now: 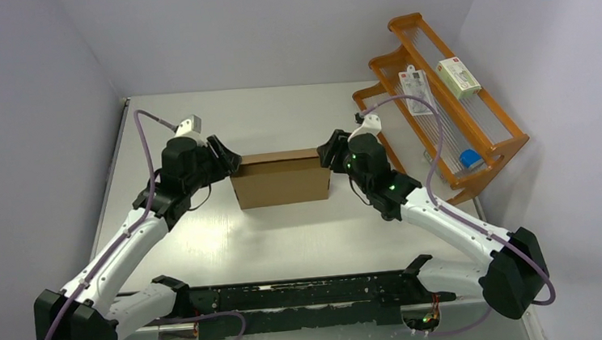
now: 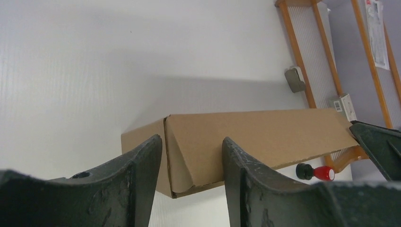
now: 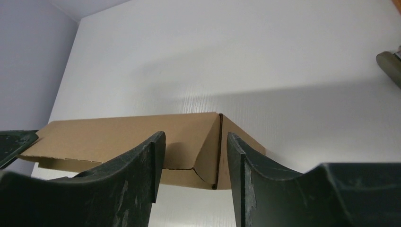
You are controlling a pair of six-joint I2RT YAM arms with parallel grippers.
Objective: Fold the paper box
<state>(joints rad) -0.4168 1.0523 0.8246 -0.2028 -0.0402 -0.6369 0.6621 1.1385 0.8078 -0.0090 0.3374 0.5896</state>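
Note:
The paper box is a closed, shallow brown cardboard mailer upright between my two grippers. My left gripper is at its left end and my right gripper at its right end, both up against the cardboard. In the left wrist view the box runs away from the left gripper, whose jaws stand apart astride the end's tucked corner flap. The right wrist view mirrors this: the box lies beyond the right gripper, jaws apart around the end seam. Neither pair visibly pinches the cardboard.
An orange wire rack stands at the right, close behind my right arm, holding a white-and-green carton and a blue item. A red-and-black piece lies by the rack. A black rail runs along the near edge.

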